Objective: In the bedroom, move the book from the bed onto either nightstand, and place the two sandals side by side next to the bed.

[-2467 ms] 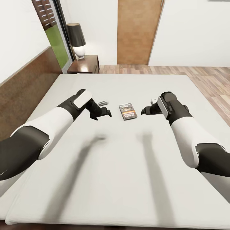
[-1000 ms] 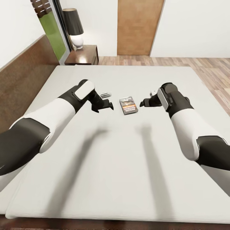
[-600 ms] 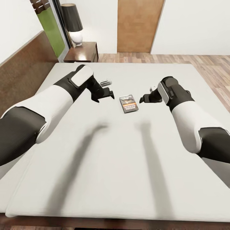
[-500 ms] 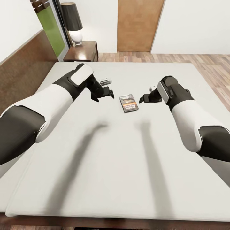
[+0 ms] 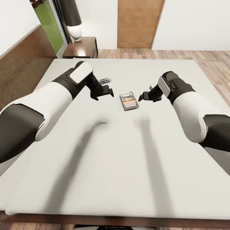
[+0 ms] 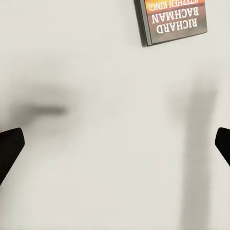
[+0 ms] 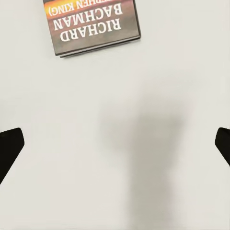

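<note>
Lying flat on the off-white mattress of the bed (image 5: 127, 153), the book (image 5: 128, 101) sits near the middle of it, its long axis running roughly from the near edge toward the far edge with a slight tilt; its dark cover faces up, with an orange band and white lettering that reads upside down in both wrist views. The left pincer (image 5: 103, 92) hovers just beside the book on one side, its dark fingers spread apart and empty, at the end of a white and black forearm that reaches in from the near left. The right pincer (image 5: 143, 96) hovers just beside the book's other side, jaws likewise apart and holding nothing, its arm bent at the elbow and angled inward. Soft arm shadows stripe the smooth mattress. Beyond the bed's far corner stands the glossy reddish-brown nightstand (image 5: 87, 48) carrying a lamp (image 5: 74, 22), next to the brown headboard (image 5: 22, 60) and plank floor (image 5: 207, 60).
</note>
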`<state>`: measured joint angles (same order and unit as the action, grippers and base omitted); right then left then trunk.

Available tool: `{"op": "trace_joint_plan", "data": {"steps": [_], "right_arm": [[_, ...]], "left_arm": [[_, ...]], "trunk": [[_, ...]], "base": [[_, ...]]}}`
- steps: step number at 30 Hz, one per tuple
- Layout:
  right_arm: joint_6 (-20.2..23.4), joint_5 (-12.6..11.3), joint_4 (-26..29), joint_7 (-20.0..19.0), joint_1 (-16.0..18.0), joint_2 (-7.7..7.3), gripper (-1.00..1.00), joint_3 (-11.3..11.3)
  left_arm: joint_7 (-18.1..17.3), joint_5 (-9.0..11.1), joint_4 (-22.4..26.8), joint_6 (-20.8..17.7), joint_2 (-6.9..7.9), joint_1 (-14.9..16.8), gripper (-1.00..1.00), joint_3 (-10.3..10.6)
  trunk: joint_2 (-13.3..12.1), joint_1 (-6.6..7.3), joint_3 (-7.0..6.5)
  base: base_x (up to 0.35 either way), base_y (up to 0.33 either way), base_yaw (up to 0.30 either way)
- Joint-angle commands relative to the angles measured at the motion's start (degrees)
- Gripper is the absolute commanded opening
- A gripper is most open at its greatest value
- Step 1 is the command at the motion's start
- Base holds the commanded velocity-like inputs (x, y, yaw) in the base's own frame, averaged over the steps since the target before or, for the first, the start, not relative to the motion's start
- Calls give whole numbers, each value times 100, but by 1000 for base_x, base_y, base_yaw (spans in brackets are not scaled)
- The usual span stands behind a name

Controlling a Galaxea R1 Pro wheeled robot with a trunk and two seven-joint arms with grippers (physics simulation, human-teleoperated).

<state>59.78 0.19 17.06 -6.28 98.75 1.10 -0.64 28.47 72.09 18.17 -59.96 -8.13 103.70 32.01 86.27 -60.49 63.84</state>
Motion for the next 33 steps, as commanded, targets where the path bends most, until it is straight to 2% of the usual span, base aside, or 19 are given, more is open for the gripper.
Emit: {"op": "trace_joint_plan", "data": {"steps": [1,11,14,17,22,27,33], "right_arm": [[22,6,-86,-13,70,1,100,-53],[22,0,-406,-15,329,3,100,-235],[22,0,-436,-14,389,4,100,-325],[22,-1,-469,-14,549,4,100,-511],[22,3,-494,-14,731,12,100,-633],[22,6,-507,-14,896,92,100,-703],[22,27,-502,-14,981,196,100,-722]], "left_arm": [[49,63,4,-4,1,8,100,35],[70,81,19,-4,8,16,100,29],[70,140,29,-4,10,19,100,29],[70,310,48,-4,12,28,100,36],[74,460,62,-4,8,32,100,47],[77,555,72,-4,6,40,100,55],[78,575,78,-4,11,43,100,62]], "trunk": [[2,0,13],[2,0,105],[2,0,133],[2,0,161],[2,0,207],[2,0,254],[2,0,309]], "base": [[0,0,0],[0,0,0],[0,0,0],[0,0,0],[0,0,0],[0,0,0],[0,0,0]]}}
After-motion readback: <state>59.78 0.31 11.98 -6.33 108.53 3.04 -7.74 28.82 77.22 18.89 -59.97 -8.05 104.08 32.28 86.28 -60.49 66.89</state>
